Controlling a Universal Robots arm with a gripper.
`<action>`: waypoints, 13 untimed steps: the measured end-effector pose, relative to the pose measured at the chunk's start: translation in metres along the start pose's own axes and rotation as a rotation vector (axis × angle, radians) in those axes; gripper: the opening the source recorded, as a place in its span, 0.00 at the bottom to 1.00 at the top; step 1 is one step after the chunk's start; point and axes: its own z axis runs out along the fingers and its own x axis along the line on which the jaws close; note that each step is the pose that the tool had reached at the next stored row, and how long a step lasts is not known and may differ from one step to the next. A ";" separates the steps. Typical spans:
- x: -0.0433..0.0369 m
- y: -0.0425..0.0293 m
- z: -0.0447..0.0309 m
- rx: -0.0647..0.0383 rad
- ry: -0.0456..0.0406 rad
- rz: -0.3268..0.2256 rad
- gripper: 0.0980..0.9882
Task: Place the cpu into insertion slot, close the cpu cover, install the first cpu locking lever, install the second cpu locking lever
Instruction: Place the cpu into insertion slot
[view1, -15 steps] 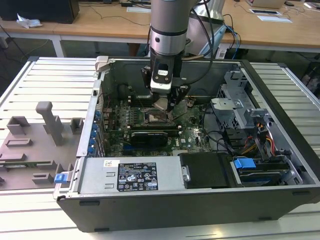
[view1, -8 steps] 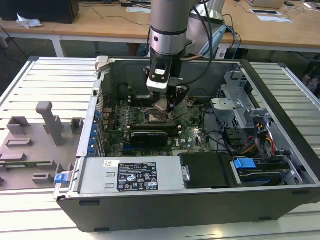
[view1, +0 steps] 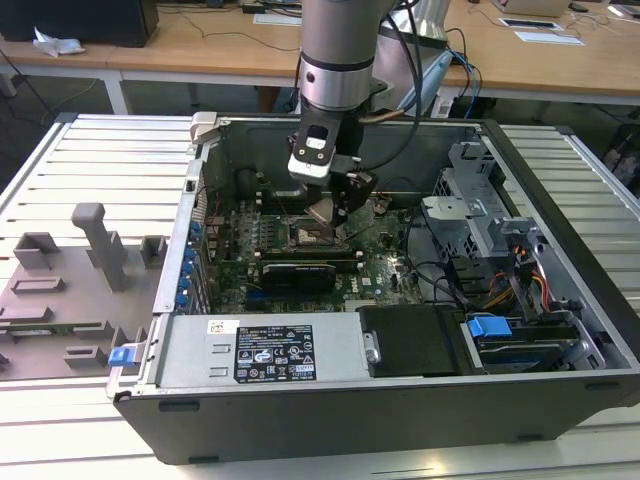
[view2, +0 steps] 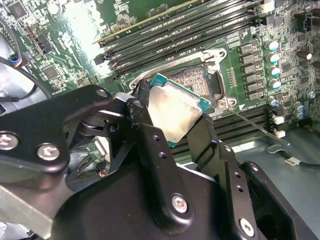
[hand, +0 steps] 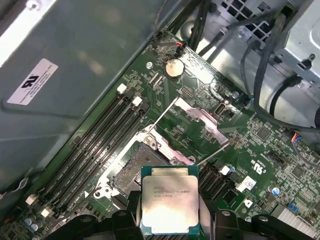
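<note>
Exterior view: the gripper (view1: 330, 212) hangs inside the open computer case (view1: 330, 420), low over the middle of the circuit board (view1: 385, 285). The case lies on its side on a slatted metal table (view1: 100, 160).

Both wrist views: the two black fingers (hand: 134, 220) are clamped on opposite edges of the cpu (hand: 169, 206), whose silver top is in plain sight. In the second wrist view the cpu sits tilted, with one edge lower toward the insertion slot (view2: 199, 80). Whether that edge touches the slot cannot be told. The cpu is not seated.

Insertion slot: open, with its dark contact field exposed inside a metal rim. It lies near the middle of the board, between two banks of long black memory slots (hand: 92, 147).

Cpu cover (hand: 200, 120): swung up and back off the slot, standing on the same side as the gripper. Two thin wire levers (hand: 161, 117) are unlatched and angle away from the slot's rim.
</note>
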 end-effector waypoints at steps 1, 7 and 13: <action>0.0000 0.0000 0.0001 0.001 -0.0009 0.010 0.50; 0.0000 0.0000 0.0004 0.004 -0.0051 0.094 0.50; 0.0000 0.0000 0.0007 0.005 -0.0069 0.156 0.50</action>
